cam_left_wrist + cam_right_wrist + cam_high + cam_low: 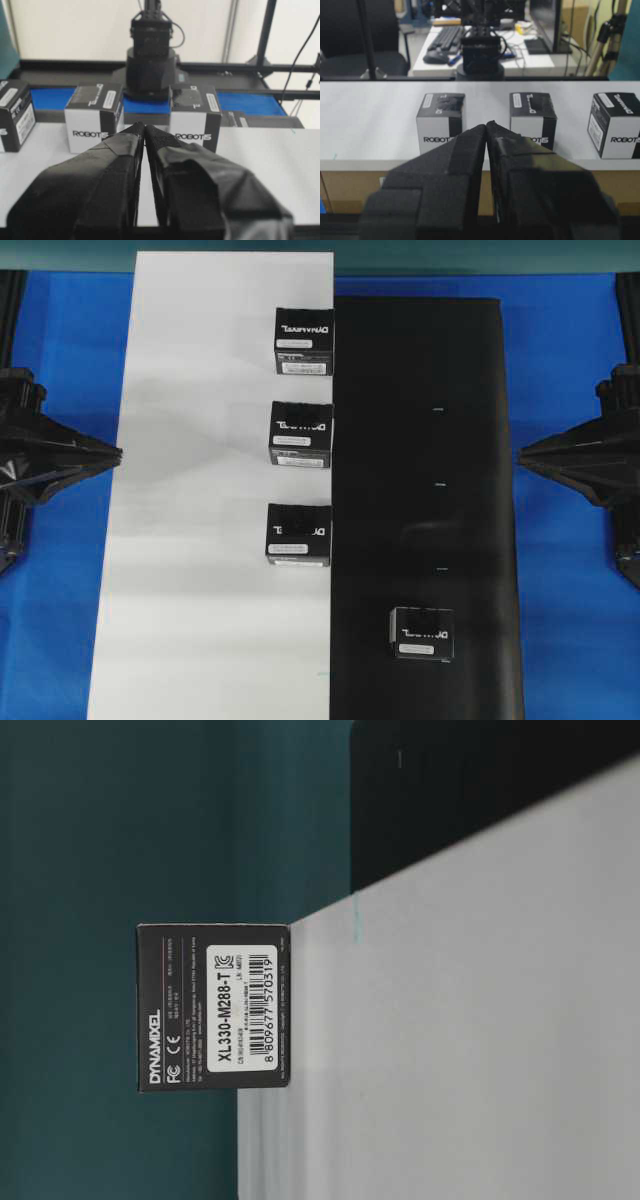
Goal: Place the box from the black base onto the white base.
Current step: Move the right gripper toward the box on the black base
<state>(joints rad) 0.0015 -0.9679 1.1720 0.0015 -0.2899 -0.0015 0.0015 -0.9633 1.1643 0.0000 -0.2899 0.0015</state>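
From the overhead cam I see one box [421,632] sitting on the black base [440,370], down near its front end. Three more boxes [300,429] line the white base [190,540] along the seam edge. My left hand [144,127] and right hand [486,125] are both clenched on nothing, parked at the bench [570,570] sides, well away from everything.

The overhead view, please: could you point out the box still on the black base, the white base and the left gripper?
box [421,632]: overhead view, its top face.
white base [190,570]: overhead view, bare board.
left gripper [116,452]: overhead view, closed fingertips.
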